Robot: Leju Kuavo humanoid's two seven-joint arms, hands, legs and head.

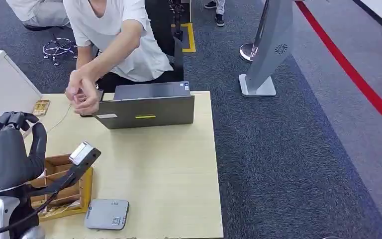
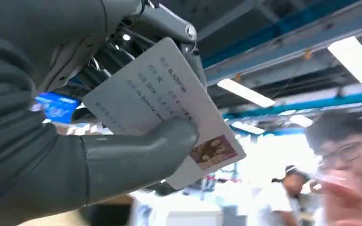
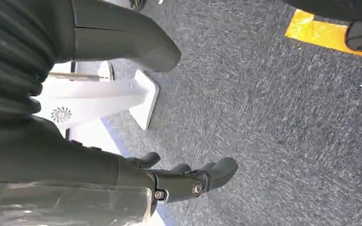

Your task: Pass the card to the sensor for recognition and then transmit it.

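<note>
Left hand (image 2: pixel 99 141): dark grey ribbed cover at the wrist, thick smooth matte grey thumb (image 2: pixel 136 157), darker fingers (image 2: pixel 179 33) with silver metal links and a round screw head at one joint. Head view: left arm (image 1: pixel 2 164) with rounded dark grey shell above a silver section, a small orange mark on the shell, thin black cables (image 1: pixel 40 199) looping beside it. Right hand (image 3: pixel 122 117): same ribbed grey cover, thick grey thumb (image 3: pixel 132 42), black fingers (image 3: pixel 202 176) with two round silver screws, a clear plastic wrap (image 3: pixel 66 205) over the lower part
</note>
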